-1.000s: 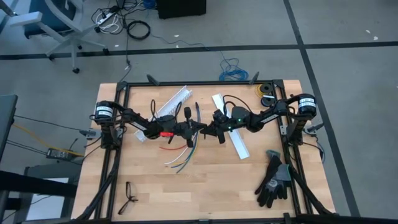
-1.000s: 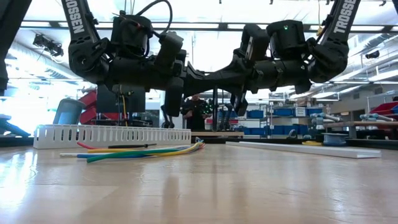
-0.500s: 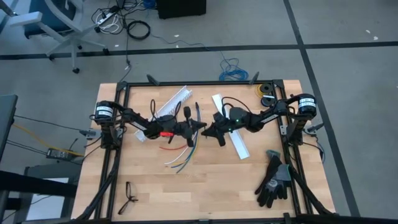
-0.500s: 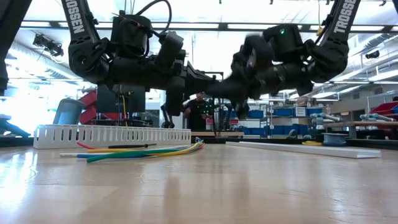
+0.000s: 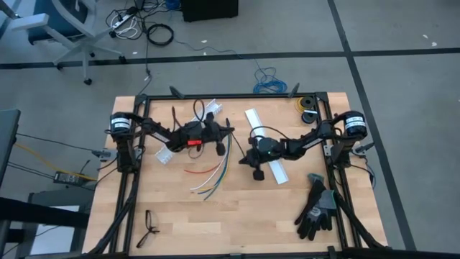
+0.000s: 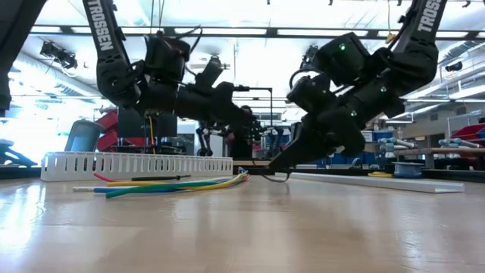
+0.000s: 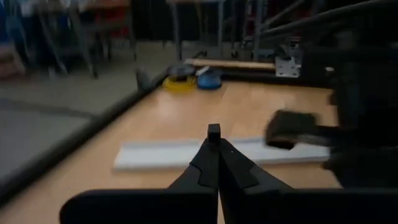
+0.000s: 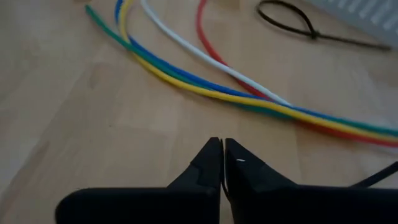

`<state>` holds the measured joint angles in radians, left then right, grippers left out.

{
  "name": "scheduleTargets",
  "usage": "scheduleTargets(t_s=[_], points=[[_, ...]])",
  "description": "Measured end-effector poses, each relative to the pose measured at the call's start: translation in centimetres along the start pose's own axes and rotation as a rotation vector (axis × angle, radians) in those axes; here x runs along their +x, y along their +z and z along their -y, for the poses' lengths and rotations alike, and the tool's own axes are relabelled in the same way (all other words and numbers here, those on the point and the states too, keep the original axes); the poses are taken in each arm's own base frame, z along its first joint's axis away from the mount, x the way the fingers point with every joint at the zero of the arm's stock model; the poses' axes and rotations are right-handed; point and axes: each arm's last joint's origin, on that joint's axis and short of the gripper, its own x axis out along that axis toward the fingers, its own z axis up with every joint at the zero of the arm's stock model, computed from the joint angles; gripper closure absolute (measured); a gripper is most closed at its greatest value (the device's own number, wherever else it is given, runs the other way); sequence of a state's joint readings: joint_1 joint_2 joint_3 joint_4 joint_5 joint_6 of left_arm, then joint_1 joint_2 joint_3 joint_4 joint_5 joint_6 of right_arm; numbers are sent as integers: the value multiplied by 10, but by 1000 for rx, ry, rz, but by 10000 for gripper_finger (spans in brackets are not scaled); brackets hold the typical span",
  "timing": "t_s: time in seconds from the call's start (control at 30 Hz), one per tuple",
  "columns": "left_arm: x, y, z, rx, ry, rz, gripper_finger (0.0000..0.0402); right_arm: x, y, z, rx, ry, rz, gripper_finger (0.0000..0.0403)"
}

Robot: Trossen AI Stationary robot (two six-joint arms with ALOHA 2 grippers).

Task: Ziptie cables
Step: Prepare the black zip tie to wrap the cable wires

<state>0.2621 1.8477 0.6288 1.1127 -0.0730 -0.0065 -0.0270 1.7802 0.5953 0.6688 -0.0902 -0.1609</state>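
Observation:
The cables (image 5: 213, 178) lie loose on the table's middle: red, green, blue, yellow and white wires fanned out toward the near edge (image 6: 174, 184). My right gripper (image 5: 248, 158) is shut and tipped down, its tips just off the wood beside the cables' right side (image 6: 274, 167), (image 8: 222, 152). The coloured wires (image 8: 205, 81) run across in front of it. My left gripper (image 5: 226, 132) is shut and held up over the table's far middle (image 7: 217, 146). A black zip tie loop (image 8: 292, 22) lies on the wood beyond the wires.
A white slotted channel (image 5: 205, 114) lies near the far edge, and a flat white strip (image 5: 267, 157) lies under my right arm. Black gloves (image 5: 316, 208) sit at the near right, tape rolls (image 5: 307, 108) at the far right corner, and a small black item (image 5: 149, 226) at the near left.
The two grippers stood tip to tip over the table's middle and have drawn apart. My left gripper has pulled back toward the far edge and stayed raised. My right gripper has swung toward the near edge and tipped down close to the wood. The cables have stayed put.

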Motion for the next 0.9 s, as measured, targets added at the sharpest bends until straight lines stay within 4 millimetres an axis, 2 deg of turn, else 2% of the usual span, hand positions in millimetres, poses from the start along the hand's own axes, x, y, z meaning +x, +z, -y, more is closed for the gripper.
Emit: scheduleTargets(t_s=[0.1,0.33,0.47,0.53,0.63,0.9], points=[[1,-2,-11,-82,-12,-22,401,0,3,-6,-37,-6,19,371],[0,0,-39,-134,-16,-4,401,0,14,-12,-57,-10,125,306],[-1,0,-53,-281,-78,-12,401,0,17,-17,-80,-43,143,278],[-2,0,-56,-368,-153,-29,401,-1,19,-22,-151,-82,138,271],[-2,0,-56,-405,-218,-44,401,-5,26,-31,-268,-157,145,269],[-3,-3,-61,-388,-177,-57,401,-24,49,-65,-495,-232,202,269]])
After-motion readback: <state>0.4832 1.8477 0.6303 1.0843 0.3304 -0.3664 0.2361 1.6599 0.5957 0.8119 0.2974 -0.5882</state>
